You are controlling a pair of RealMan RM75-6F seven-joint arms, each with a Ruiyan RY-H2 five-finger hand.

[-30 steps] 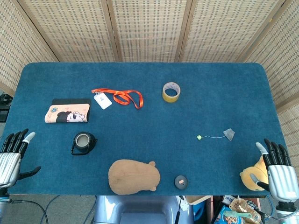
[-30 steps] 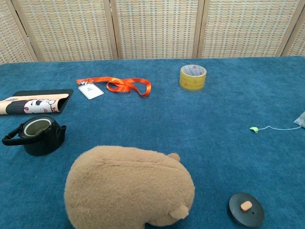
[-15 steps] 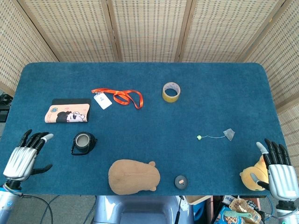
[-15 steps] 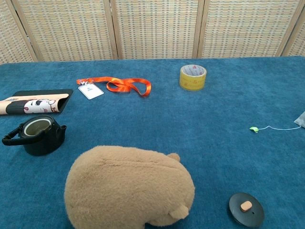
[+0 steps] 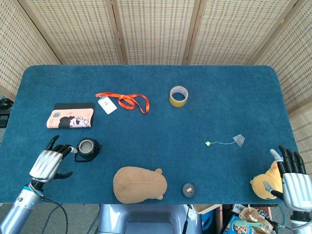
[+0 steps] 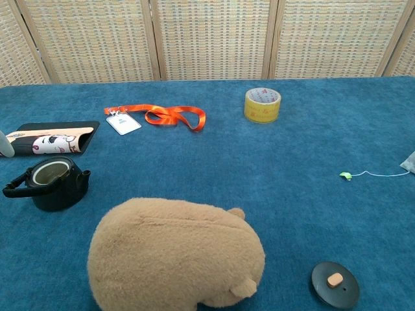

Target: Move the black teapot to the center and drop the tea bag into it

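One second has brought my left hand (image 5: 48, 165), fingers spread and empty, just beside the black teapot (image 5: 87, 149), so grasping its handle looks next.

In the chest view, the tea bag (image 6: 409, 162) is cut off by the right edge, and only a fingertip of the left hand (image 6: 5, 144) shows at the left edge. In the head view, the right hand (image 5: 293, 179) partly covers a yellow plush toy (image 5: 266, 181); whether the left hand's fingertips touch the teapot (image 5: 87, 148) handle cannot be determined.
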